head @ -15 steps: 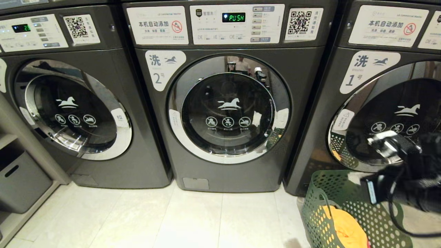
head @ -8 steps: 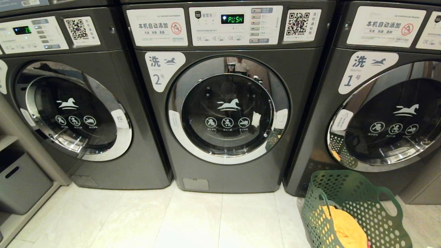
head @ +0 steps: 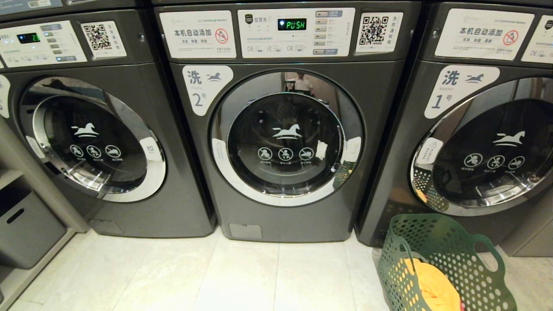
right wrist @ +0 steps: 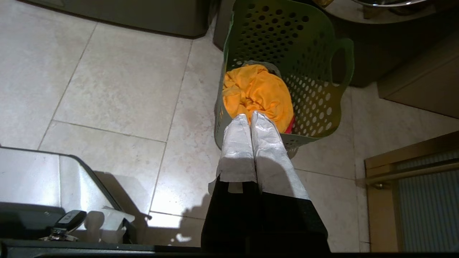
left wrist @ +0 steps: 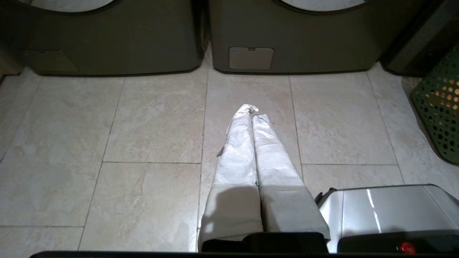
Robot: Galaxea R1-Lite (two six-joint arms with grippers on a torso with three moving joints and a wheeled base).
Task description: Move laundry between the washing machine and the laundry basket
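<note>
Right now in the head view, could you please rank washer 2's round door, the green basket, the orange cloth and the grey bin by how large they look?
1. Washer 2's round door.
2. Green basket, partly cut off by the frame.
3. Grey bin, partly hidden.
4. Orange cloth, also partly hidden.

the washing machine (head: 285,129) bears a "洗 2号" label (head: 203,86) and its display (head: 292,24) reads "push"; the neighbouring washer (head: 488,129) is labelled "洗 1号", with perhaps "washer" beneath.
</note>
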